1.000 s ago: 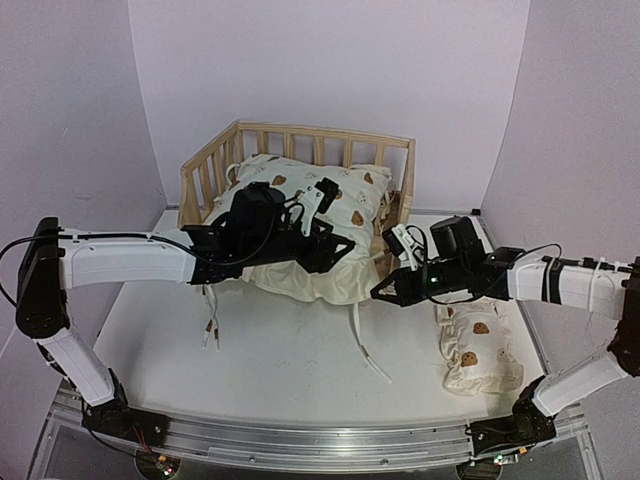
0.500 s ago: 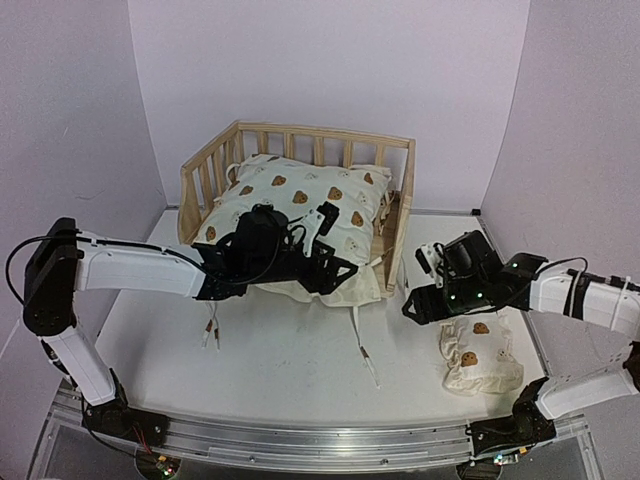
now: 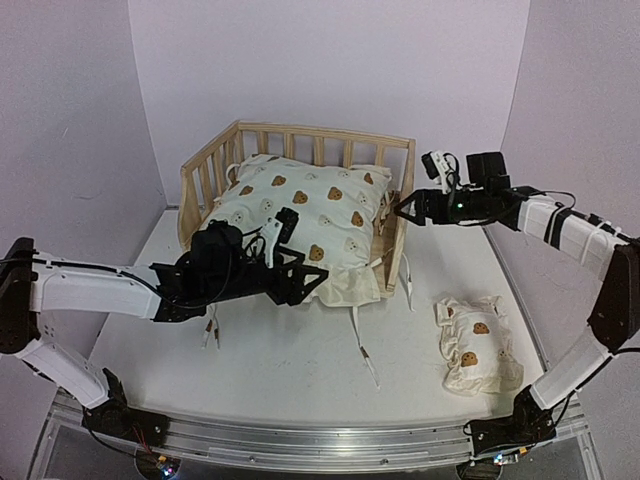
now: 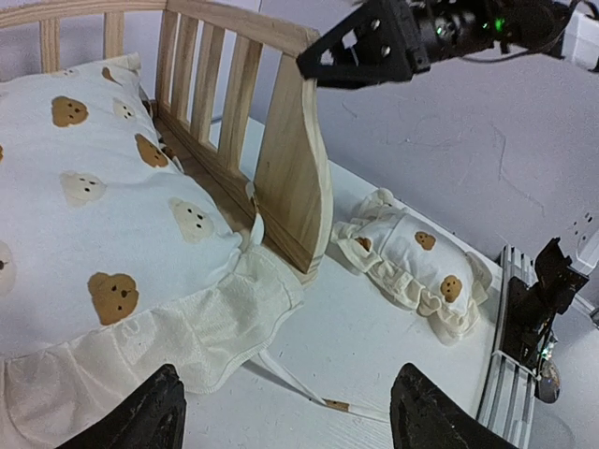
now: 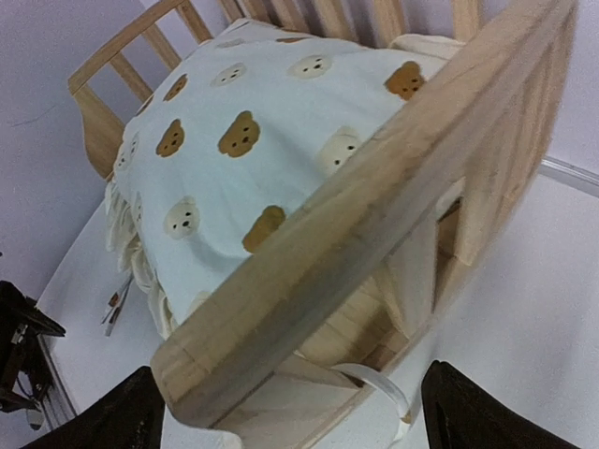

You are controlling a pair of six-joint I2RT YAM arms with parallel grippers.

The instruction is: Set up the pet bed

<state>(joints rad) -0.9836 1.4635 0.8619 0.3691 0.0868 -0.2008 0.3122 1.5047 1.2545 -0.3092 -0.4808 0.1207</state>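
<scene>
Far middle of the worktop [image 3: 280, 385]: the pet bed [image 3: 325, 133] stands with its open side toward me; the bear-print cushion [image 3: 310, 210] lies inside it and spills over the near edge onto the worktop; my left gripper [image 3: 302, 284] hovers well above that spilled edge, jaws wide and empty; my right gripper [image 3: 403, 211], jaws likewise spread and holding nothing, hangs just beside the top of the bed's right rail at its near end; the small pillow [image 3: 478, 345] lies alone on the near right of the worktop, well apart from the bed.

As I read it, the step in hand is seating the cushion. I would take the overhanging hem from the left and feed it back toward the far rail, lifting rather than dragging, since a hard push could slide the light frame; the right gripper is well placed to steady that rail, or to catch the tie [image 3: 362, 350] trailing on the worktop; the pillow can wait.

The bed itself: pale pine; slatted rails on the left, far and right sides; the right rail ends in a broad board at the front; the base is mostly hidden under the cushion.
</scene>
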